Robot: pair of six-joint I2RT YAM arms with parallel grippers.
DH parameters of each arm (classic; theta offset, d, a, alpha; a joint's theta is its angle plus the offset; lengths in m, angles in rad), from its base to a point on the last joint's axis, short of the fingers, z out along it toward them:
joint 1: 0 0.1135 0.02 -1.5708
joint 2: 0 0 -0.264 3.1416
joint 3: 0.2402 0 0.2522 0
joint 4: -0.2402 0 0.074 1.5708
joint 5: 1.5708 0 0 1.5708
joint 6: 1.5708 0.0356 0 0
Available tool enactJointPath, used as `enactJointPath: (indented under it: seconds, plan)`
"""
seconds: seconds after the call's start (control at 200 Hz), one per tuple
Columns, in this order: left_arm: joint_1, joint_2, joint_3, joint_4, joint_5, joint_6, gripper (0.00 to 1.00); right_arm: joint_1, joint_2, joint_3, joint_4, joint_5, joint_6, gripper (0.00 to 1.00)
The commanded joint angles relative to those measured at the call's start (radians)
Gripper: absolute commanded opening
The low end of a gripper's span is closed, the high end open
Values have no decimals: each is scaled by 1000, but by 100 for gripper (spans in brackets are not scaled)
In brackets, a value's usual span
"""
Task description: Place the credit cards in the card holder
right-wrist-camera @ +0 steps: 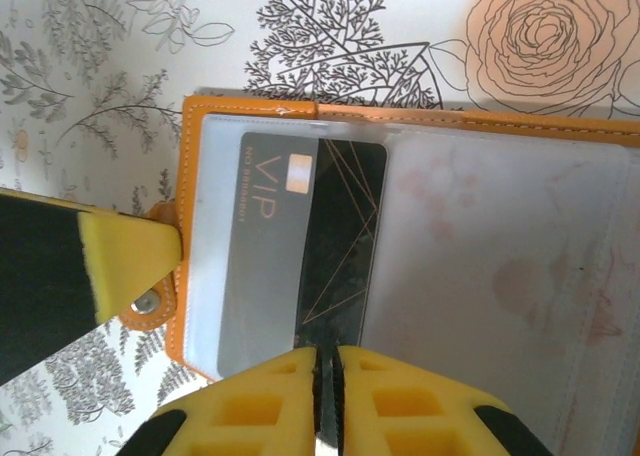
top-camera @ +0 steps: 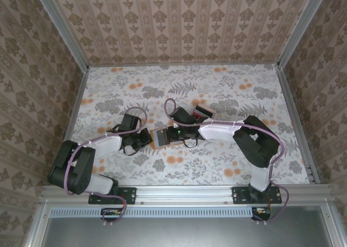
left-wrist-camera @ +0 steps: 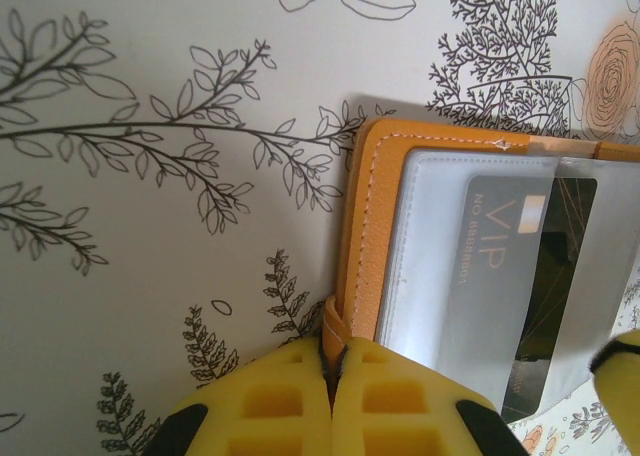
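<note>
Right wrist view has the black card lying only partly inside the clear sleeve of the open card holder. The card's long axis runs straight away from the right gripper. That gripper's jaws are almost together, with the card's near end meeting them; whether they pinch it or only press on it I cannot tell. The card's far end sits close to the sleeve's far edge, but its black half is still uncovered. The left gripper is clamped on the holder's side tab, pinning it. From above, the holder lies flat between both grippers. The other cards sit just beyond the right gripper, nearer that arm, with open table around.
</note>
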Motion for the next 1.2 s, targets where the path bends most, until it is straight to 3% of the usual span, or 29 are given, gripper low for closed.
enactJointPath:
  seconds: [0.0, 0.64, 1.195]
  plan:
    - [-13, 32, -7, -27, 12, 4, 0, -6, 35, 27, -22, 17, -7, 13]
    - [-35, 74, 13, -1, 30, -5, 0, 33, 115, 118, -54, -13, -31, 11]
    - [9, -53, 27, -153, -19, 42, 0, -53, -15, 5, -104, 65, -87, 11]
